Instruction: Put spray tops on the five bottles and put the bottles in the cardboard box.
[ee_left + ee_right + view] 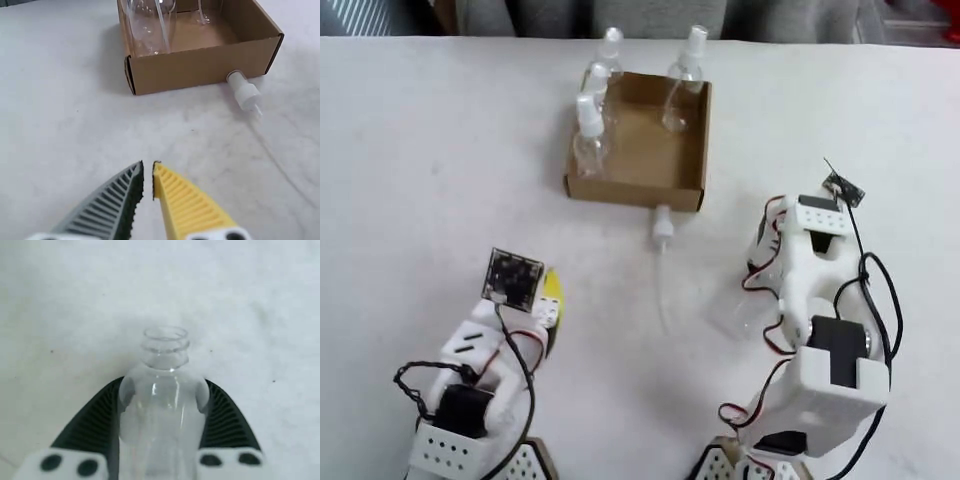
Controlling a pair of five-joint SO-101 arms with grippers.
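Note:
A clear bottle with an open neck and no spray top lies between the black fingers of my right gripper, which is shut on its shoulders. In the high view this bottle is on its side on the table at the right arm's tip. A loose white spray top with a long dip tube lies just in front of the cardboard box. Several capped bottles stand inside the box. My left gripper is shut and holds nothing, low over the table, well short of the box and the spray top.
The white table stretches wide to the left of the box. The right arm's cables loop over its body. The dip tube runs toward the table's front between the two arms.

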